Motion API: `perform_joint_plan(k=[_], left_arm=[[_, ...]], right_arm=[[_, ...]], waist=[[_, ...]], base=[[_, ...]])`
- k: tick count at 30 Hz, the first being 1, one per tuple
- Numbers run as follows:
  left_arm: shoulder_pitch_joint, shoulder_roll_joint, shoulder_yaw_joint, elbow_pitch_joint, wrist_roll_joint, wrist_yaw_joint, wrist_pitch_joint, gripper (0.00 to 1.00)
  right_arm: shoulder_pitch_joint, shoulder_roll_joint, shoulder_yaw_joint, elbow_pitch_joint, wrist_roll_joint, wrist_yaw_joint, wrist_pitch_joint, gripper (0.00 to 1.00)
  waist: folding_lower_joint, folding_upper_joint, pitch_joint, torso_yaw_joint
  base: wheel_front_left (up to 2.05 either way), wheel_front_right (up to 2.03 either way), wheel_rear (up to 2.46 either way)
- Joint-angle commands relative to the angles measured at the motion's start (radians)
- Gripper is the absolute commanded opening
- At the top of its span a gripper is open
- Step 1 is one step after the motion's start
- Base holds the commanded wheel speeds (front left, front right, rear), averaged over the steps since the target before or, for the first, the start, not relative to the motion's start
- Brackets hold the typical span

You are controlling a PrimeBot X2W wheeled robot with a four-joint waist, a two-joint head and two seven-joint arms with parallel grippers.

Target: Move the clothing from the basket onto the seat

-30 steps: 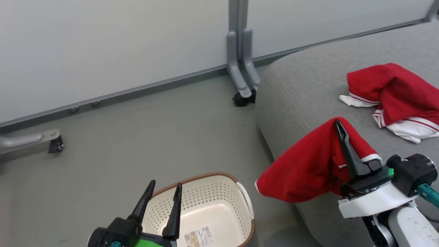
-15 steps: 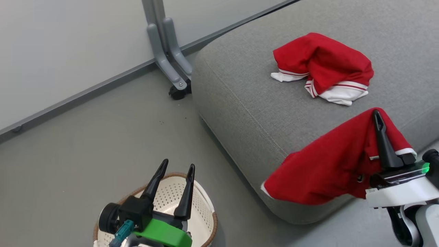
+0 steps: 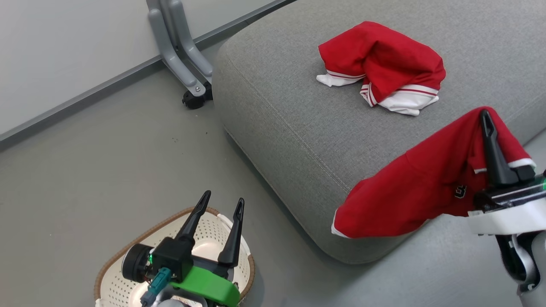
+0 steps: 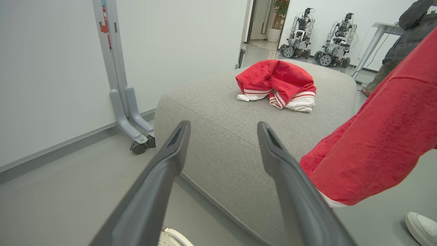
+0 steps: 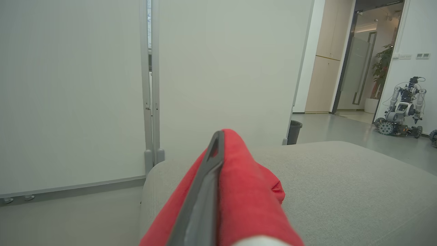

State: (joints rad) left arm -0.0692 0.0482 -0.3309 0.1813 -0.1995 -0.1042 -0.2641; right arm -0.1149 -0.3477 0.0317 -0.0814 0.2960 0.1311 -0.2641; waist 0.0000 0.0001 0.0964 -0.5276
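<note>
One red garment with white panels and striped trim (image 3: 381,66) (image 4: 276,83) lies crumpled on the big grey seat (image 3: 298,119) (image 4: 218,136) (image 5: 341,184). A second red garment (image 3: 426,183) (image 4: 379,143) (image 5: 245,198) hangs in the air over the seat's near right corner, draped over my right gripper (image 3: 486,117), which is shut on it. My left gripper (image 3: 222,204) (image 4: 222,128) stands open with nothing between its fingers, above the cream basket (image 3: 111,277) on the floor at lower left. The basket's inside is largely hidden by my arm.
A grey partition wall runs along the back, its wheeled foot (image 3: 187,85) (image 4: 136,136) close to the seat's far left corner. Other wheeled robots (image 4: 314,34) (image 5: 399,112) stand far off. A person's white shoe (image 4: 421,227) is on the floor at right.
The head camera has swung right, shifting the whole picture left and up. My right gripper still carries the red garment, now further over the seat's corner. The left gripper stays open over the basket.
</note>
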Motion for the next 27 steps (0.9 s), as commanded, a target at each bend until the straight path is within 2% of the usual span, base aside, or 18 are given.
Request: perform_joint_plan(k=[1, 6, 15, 27], left_arm=[[0.000, 0.004, -0.002, -0.013, 0.012, 0.008, 0.000, 1.00], [-0.049, 0.004, -0.036, -0.055, 0.060, 0.019, 0.000, 1.00], [-0.156, 0.005, -0.106, -0.091, 0.126, 0.040, 0.000, 1.00], [-0.286, 0.005, -0.172, -0.068, 0.185, 0.082, 0.000, 1.00]], right_arm=[[-0.038, -0.018, 0.006, 0.005, -0.005, -0.001, 0.000, 0.00], [-0.169, -0.091, 0.040, 0.058, -0.014, -0.001, 0.000, 0.00], [-0.416, -0.188, 0.012, 0.145, -0.008, -0.001, 0.000, 0.00], [-0.712, -0.261, -0.061, 0.241, 0.076, -0.001, 0.000, 0.00]], waist=[[0.0000, -0.0001, 0.016, -0.004], [0.0000, -0.0001, 0.080, 0.017], [0.0000, -0.0001, 0.201, 0.103], [0.0000, -0.0001, 0.398, 0.200]], base=[[0.00, 0.00, 0.00], [0.00, 0.00, 0.00], [0.00, 0.00, 0.00], [0.00, 0.00, 0.00]])
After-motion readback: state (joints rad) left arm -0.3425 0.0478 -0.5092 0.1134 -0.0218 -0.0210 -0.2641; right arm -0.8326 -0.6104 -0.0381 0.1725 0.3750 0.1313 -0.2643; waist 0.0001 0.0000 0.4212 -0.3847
